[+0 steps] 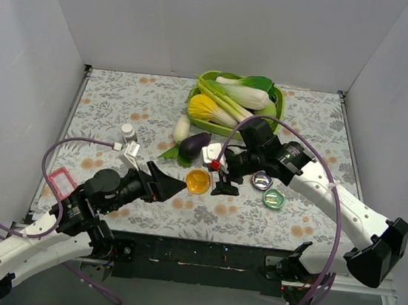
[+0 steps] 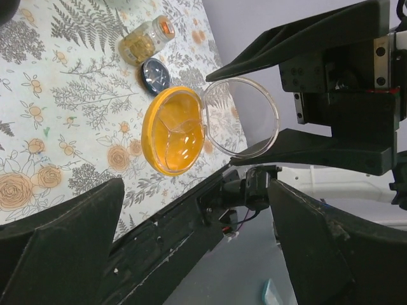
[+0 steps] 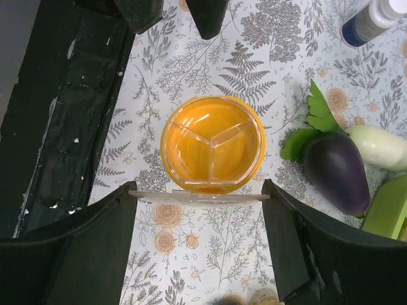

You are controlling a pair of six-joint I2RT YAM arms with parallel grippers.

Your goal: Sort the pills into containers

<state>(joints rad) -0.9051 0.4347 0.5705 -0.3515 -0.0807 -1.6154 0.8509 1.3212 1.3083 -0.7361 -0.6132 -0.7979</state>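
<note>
The orange dish [image 1: 198,181] hangs open in the air above the table's front middle, with three empty compartments in the right wrist view [image 3: 213,143]. Its clear lid [image 3: 200,194] stands upright on its hinge. My right gripper [image 3: 200,213] is shut on that lid, with a finger at each end. The left wrist view [image 2: 243,117] shows the lid between the same fingers. My left gripper [image 1: 180,186] is open and empty, pointing at the orange dish from the left. The dark blue dish [image 1: 262,180] and green dish [image 1: 273,198] lie right of it. No loose pills show.
A lime-green tray [image 1: 277,96] of vegetables stands at the back. An eggplant [image 1: 194,144] and a white radish [image 1: 181,128] lie behind the orange dish. A white-capped bottle [image 1: 127,130] stands at the left, and a pink frame [image 1: 61,180] lies by the left edge. A small vial [image 2: 146,40] lies beyond the blue dish [image 2: 156,75].
</note>
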